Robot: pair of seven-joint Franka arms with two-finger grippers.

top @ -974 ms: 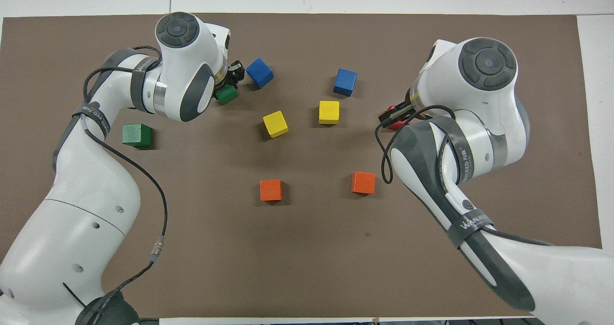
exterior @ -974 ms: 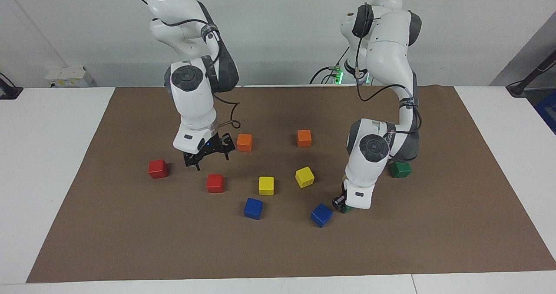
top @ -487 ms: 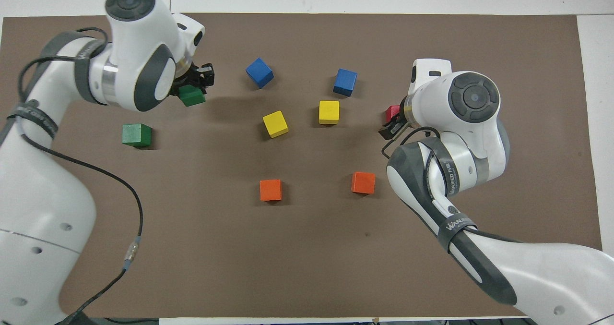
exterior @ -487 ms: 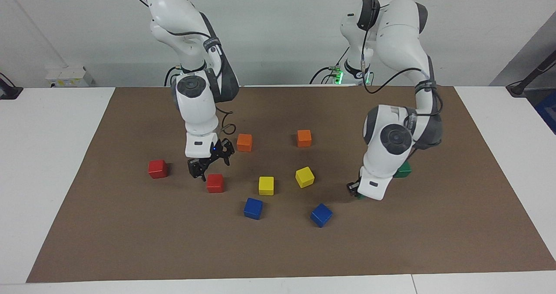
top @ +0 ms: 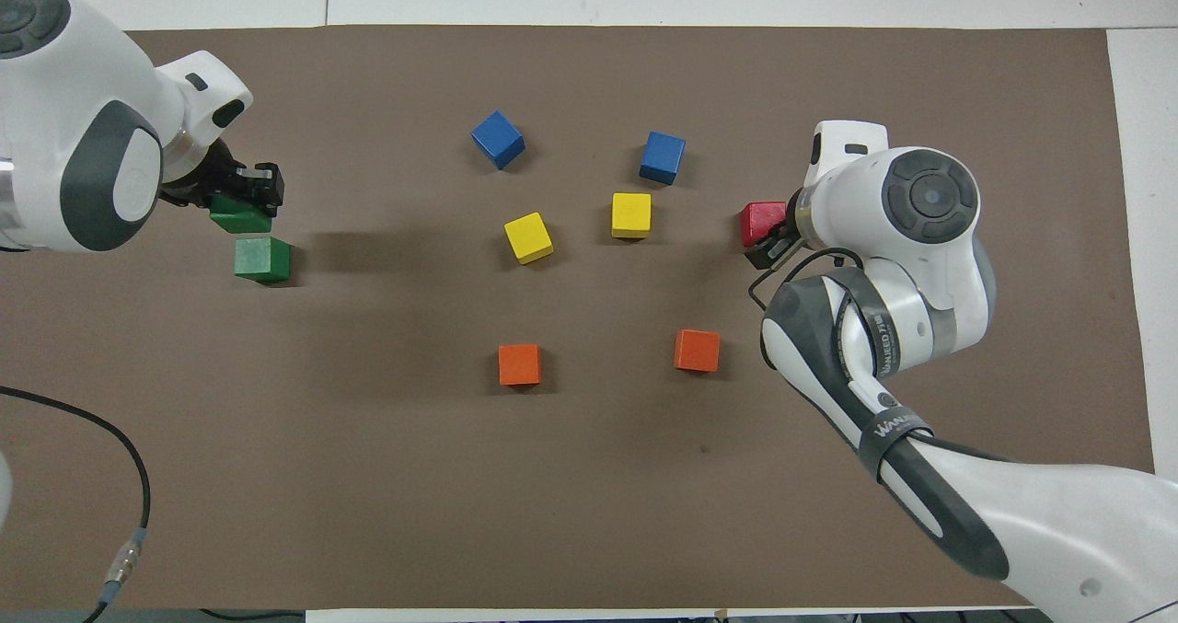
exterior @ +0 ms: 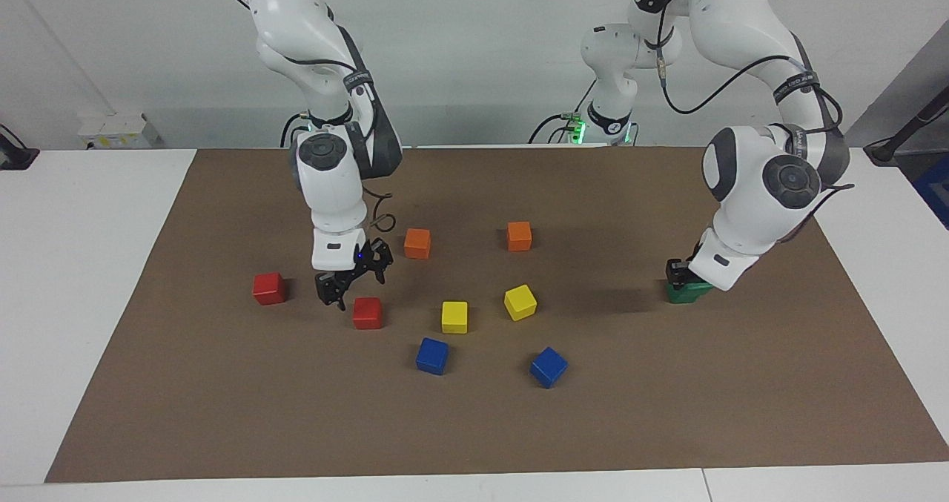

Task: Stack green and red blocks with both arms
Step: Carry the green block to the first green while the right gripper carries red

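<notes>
My left gripper [exterior: 686,273] is shut on a dark green block [top: 237,216] and holds it low, over the second green block [top: 262,259] at the left arm's end of the mat. In the facing view the two green blocks [exterior: 680,294] run together. My right gripper [exterior: 348,278] is open and empty, low over the mat close beside a red block [exterior: 367,313]. It also shows in the overhead view [top: 775,239], next to that red block [top: 762,223]. The second red block [exterior: 268,288] sits toward the right arm's end, hidden under the arm in the overhead view.
Two orange cubes [exterior: 417,243] [exterior: 519,236] lie nearer to the robots. Two yellow cubes [exterior: 454,316] [exterior: 520,302] and two blue cubes [exterior: 432,355] [exterior: 549,367] lie mid-mat. The brown mat [exterior: 474,428] covers the white table.
My left gripper has carried the green block from beside a blue cube to over the other green block. My right gripper has come down closer to the red block.
</notes>
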